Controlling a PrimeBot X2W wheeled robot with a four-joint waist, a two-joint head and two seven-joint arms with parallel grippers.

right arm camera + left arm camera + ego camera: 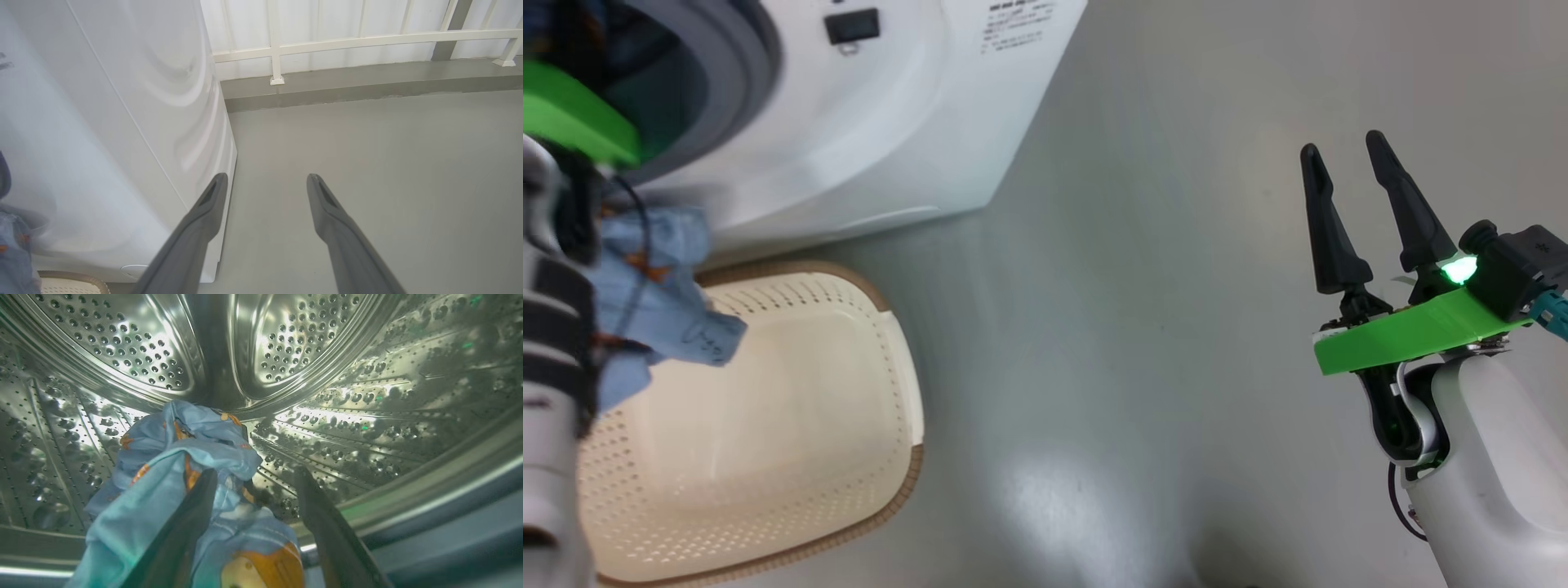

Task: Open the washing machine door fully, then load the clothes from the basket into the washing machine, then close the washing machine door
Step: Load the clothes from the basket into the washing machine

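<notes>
The left gripper (255, 473) is seen with its two dark fingers spread wide, its pale forearm (547, 457) apparently raised along the blurred left edge of the head view, while the right gripper (1343, 145) is held parted, fingers pointing upward.

Blue clothes (196, 437) partly inside washing machine (890, 122)

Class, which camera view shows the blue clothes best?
The left wrist view: the clothes sit close up inside the steel drum, print visible. The head view shows a blurred piece hanging above the basket; the right wrist view catches a sliver at its lower left edge.
</notes>
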